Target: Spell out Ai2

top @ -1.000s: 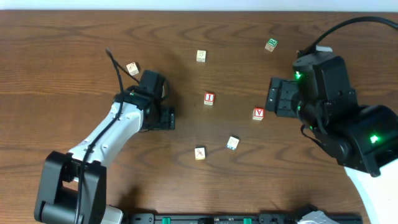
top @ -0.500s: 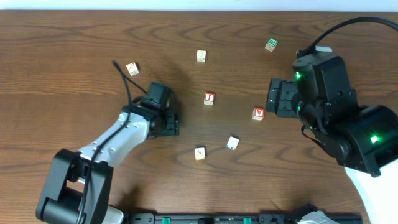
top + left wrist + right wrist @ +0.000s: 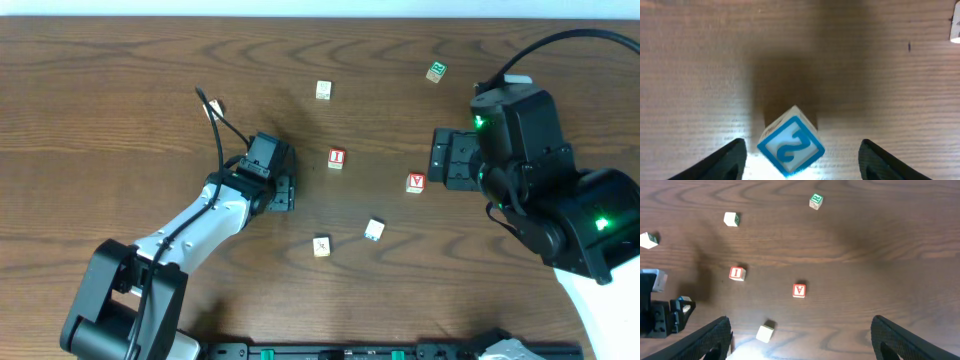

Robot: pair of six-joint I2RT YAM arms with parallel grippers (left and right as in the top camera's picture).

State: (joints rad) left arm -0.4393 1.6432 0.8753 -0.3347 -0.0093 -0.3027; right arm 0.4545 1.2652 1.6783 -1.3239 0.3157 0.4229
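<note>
A white block with a blue 2 (image 3: 791,141) lies on the table, turned like a diamond, between the spread fingers of my left gripper (image 3: 802,146) without touching either. In the overhead view this gripper (image 3: 281,192) covers it. A red I block (image 3: 336,158) sits just right of the left gripper, and a red A block (image 3: 415,183) further right. Both show in the right wrist view, I block (image 3: 737,273) and A block (image 3: 799,290). My right gripper (image 3: 802,332) (image 3: 445,160) is open and empty above the table, right of the A block.
Other letter blocks lie scattered: a green one (image 3: 436,71) at the back right, a pale one (image 3: 323,90) at the back, one (image 3: 213,108) behind the left arm's cable, a bluish one (image 3: 374,230) and a dark-marked one (image 3: 321,245) nearer the front.
My left gripper has moved right and slightly away, closer to the I block. The right arm and the visible blocks have not moved.
</note>
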